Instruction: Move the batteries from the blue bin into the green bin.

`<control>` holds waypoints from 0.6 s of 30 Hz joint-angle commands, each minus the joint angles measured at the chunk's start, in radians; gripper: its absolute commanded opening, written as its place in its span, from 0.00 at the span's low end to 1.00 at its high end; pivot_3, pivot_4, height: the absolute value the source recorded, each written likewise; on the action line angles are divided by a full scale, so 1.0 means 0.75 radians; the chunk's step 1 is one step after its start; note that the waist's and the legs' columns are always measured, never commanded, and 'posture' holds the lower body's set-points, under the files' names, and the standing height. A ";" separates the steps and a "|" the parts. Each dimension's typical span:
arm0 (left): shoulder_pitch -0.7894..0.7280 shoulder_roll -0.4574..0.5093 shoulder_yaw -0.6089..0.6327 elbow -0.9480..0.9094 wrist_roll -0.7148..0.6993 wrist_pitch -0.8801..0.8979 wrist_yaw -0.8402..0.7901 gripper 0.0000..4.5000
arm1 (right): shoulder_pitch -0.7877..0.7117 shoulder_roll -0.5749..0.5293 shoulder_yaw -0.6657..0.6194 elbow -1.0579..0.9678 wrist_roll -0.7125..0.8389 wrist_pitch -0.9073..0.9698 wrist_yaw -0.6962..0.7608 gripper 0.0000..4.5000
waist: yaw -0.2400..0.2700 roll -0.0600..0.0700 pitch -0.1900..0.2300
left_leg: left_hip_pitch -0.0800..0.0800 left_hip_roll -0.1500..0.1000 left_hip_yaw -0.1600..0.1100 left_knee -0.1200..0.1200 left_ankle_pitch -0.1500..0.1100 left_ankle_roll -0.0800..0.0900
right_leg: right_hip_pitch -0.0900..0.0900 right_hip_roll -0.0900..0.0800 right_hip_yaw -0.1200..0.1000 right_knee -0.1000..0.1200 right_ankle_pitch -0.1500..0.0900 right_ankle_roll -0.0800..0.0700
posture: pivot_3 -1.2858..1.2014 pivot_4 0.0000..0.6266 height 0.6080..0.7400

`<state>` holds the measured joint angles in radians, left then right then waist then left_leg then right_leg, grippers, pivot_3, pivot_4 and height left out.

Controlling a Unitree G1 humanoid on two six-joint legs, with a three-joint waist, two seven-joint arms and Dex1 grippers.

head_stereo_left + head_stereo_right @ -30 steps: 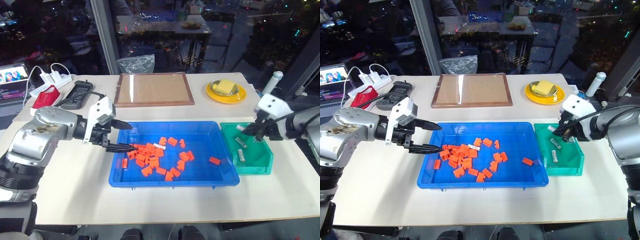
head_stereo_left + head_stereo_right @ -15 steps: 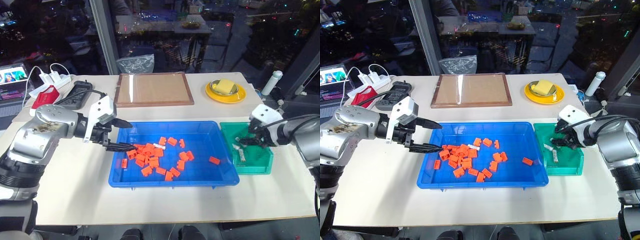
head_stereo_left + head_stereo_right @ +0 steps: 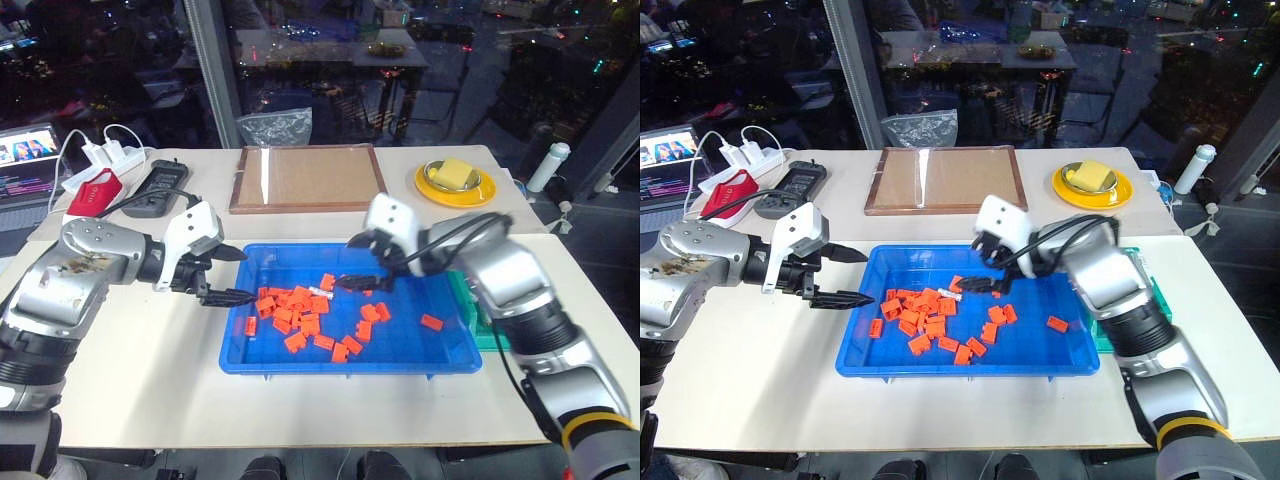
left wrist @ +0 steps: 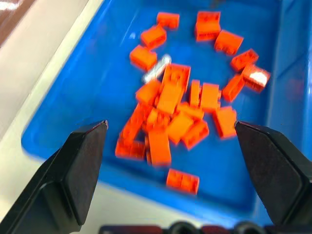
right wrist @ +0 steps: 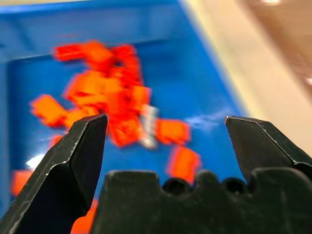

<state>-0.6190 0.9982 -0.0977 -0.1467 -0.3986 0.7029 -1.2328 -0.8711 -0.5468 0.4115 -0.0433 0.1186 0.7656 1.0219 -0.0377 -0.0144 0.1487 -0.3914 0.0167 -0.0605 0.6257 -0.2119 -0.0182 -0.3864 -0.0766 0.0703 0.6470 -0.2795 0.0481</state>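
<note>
The blue bin [image 3: 340, 366] lies mid-table and holds a heap of orange blocks [image 3: 300, 312]. One slim silvery battery [image 3: 321, 293] lies at the heap's far edge, also seen in the wrist views [image 4: 157, 68] [image 5: 148, 126]. My right gripper [image 3: 347, 263] hangs open and empty over the bin's back middle, just right of that battery. At the bin's left rim my left gripper [image 3: 240, 276] stands open with nothing between its fingers. My right arm covers most of the green bin [image 3: 476, 325], so its contents are hidden.
Behind the blue bin lies a wooden-framed brown board [image 3: 305, 180]. A yellow dish [image 3: 453, 180] stands to the board's right. A white bottle [image 3: 545, 165] stands at the far right edge. At the back left are a power strip [image 3: 155, 187], a red object [image 3: 92, 192] and a laptop [image 3: 25, 155].
My right gripper opened over the green bin, then swung left across the table to hang over the blue bin. My left gripper drew back slightly toward the bin's left rim.
</note>
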 commanded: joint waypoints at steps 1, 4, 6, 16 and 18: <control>-0.005 0.027 0.048 -0.045 -0.002 -0.001 0.012 1.00 | 0.036 0.058 0.074 0.010 -0.034 -0.025 -0.019 0.99 | 0.005 0.000 0.000 | 0.000 0.000 0.000 0.000 0.000 0.000 | 0.000 0.000 0.000 0.000 0.000 0.000 | 0.52 0.24 1.00; 0.010 0.041 0.053 -0.059 -0.014 0.019 0.011 1.00 | 0.057 0.094 0.095 -0.008 -0.028 -0.010 -0.013 0.99 | -0.004 0.000 0.000 | 0.000 0.000 0.000 0.000 0.000 0.000 | 0.000 0.000 0.000 0.000 0.000 0.000 | 0.52 0.24 1.00; 0.022 0.055 0.050 -0.071 -0.023 0.028 -0.004 1.00 | 0.060 0.123 0.109 -0.002 -0.037 -0.022 -0.023 0.99 | -0.011 0.000 0.000 | 0.000 0.001 0.000 0.000 0.000 0.000 | -0.001 0.001 0.000 0.000 0.000 0.000 | 0.52 0.24 1.00; 0.028 0.075 0.044 -0.085 -0.016 0.024 -0.029 1.00 | 0.067 0.222 0.190 0.122 -0.095 -0.054 -0.039 0.99 | -0.023 0.000 0.000 | 0.003 0.003 0.000 -0.001 0.000 0.000 | -0.001 0.004 0.000 0.001 0.000 0.000 | 0.52 0.24 1.00; 0.030 0.077 0.040 -0.085 -0.011 0.020 -0.031 1.00 | 0.062 0.226 0.201 0.148 -0.103 -0.049 -0.031 0.99 | -0.023 0.000 0.000 | 0.003 0.003 0.000 -0.001 0.000 0.000 | 0.000 0.004 0.000 0.001 0.000 0.000 | 0.52 0.24 1.00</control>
<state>-0.5911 1.0359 -0.0948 -0.1844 -0.4001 0.7249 -1.2491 -0.8104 -0.3829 0.5607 0.0683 0.0498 0.7378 0.9933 -0.0548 -0.0145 0.1486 -0.3891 0.0191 -0.0606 0.6249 -0.2119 -0.0182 -0.3866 -0.0737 0.0702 0.6480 -0.2795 0.0480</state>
